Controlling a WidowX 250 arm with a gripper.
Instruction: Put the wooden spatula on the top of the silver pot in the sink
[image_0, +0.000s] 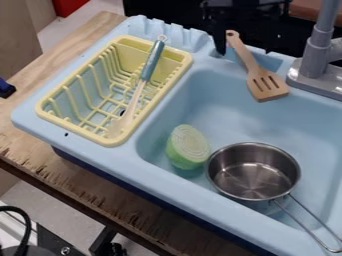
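Spatula (264, 84) of pale, fine-grained wood lies at the back edge of the sink (227, 117), its narrow handle up by the rim and its flat, slotted blade over the basin. Its long axis slants from upper left to lower right, the blade pointing down and right, toward the pot's side of the basin. The handle is rounded at its end, where a small hole shows; the blade flares to a broad, straight edge.

The black claw (220, 31) hangs at the top of the view, next to the handle's end; I cannot tell how far open it is or whether it grips the wood.

Low in the basin sits the round pot (252, 177), smooth, shiny metal with a looped wire handle running to the lower right. Just beside it is a rounded green vegetable (188, 146), its pale cut face ringed. The sink is matte, light-blue molded plastic, set on a wooden worktop (40, 162) with a splintered edge. A ribbed yellow rack (73, 129) holds a blue-handled utensil (153, 60) diagonally.
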